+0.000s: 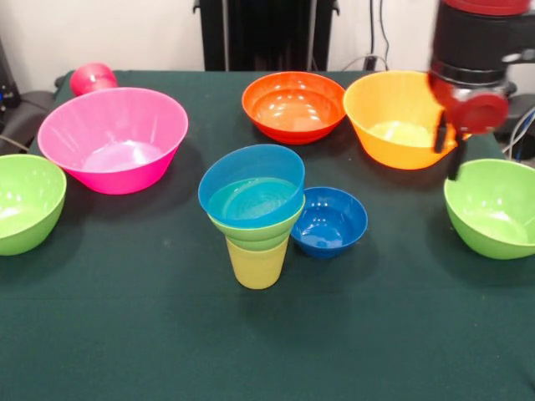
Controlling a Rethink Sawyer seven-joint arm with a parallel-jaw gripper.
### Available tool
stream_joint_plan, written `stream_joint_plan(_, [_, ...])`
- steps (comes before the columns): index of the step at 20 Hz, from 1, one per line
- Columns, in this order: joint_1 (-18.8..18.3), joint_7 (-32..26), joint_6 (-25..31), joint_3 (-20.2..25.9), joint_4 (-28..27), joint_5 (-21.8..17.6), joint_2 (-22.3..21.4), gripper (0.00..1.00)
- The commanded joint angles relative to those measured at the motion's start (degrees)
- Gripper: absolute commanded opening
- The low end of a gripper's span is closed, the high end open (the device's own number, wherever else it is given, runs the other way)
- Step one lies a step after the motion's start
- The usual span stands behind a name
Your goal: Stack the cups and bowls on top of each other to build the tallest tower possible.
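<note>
The tower stands mid-table: a pale yellow cup (257, 265) at the bottom, a lime green bowl (254, 230) in it, and a light blue bowl (251, 189) on top. A small dark blue bowl (329, 221) touches the tower's right side. Around it lie a large pink bowl (113, 138), an orange-red bowl (293, 104), a yellow-orange bowl (393, 117), and lime green bowls at the left edge (25, 200) and the right edge (493, 209). A red cup (92, 78) shows behind the pink bowl. My gripper (446, 154) hangs open and empty between the yellow-orange bowl and the right green bowl.
A dark green cloth covers the table (167, 342). The arm's red and black wrist (476, 67) comes down over the yellow-orange bowl's right rim. Black equipment and cables stand behind the table's far edge.
</note>
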Motion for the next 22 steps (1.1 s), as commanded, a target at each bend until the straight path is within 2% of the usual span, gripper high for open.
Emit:
stream_joint_plan(1, [2.91, 19.48, 9.77, 1.63, -12.38, 0.30, 5.85, 1.00])
stream_joint_plan(7, [5.12, 23.14, 13.00, 0.10, -19.36, -0.40, 8.79, 1.00])
stream_joint_plan(10, [6.22, 24.10, 13.23, -0.27, -20.21, -0.44, 9.20, 1.00])
stream_joint_plan(12, [7.13, 23.85, 12.07, 0.02, -18.47, -0.40, 8.55, 1.00])
stream_joint_plan(17, [8.93, 20.23, 5.61, 2.00, -8.38, -0.19, 4.94, 1.00])
stream_joint_plan(22, [9.74, 17.51, 1.66, 3.47, -1.29, 0.42, 2.19, 1.00])
